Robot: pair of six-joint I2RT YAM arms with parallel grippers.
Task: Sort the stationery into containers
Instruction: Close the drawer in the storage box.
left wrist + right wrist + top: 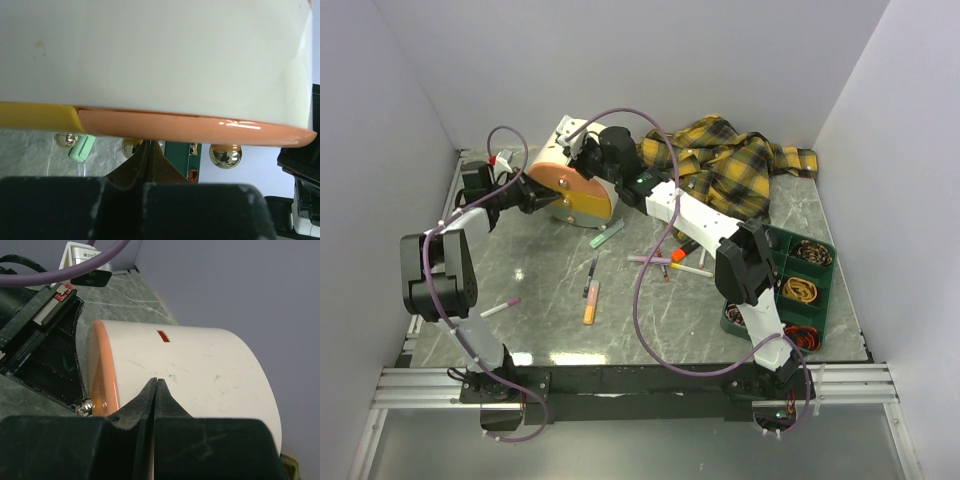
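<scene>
The cream drum-shaped drawer box (558,152) with its orange and yellow front (578,197) lies at the back of the table. My left gripper (534,197) is shut and empty at the front's left edge. In the left wrist view its tip (149,146) sits just under the orange rim (200,127), beside the brass knobs (225,155). My right gripper (582,146) is shut and empty, its tip (156,383) against the drum's cream wall (200,370). Loose stationery lies on the table: a pale green piece (607,234), a black pen (591,275), an orange marker (590,302), a pink pen (500,308).
The dark green divided tray (828,290) at the right holds coiled rubber bands. More pens (665,262) lie under the right arm. The yellow-and-black plaid shirt (730,160) is heaped at the back right. Walls enclose three sides.
</scene>
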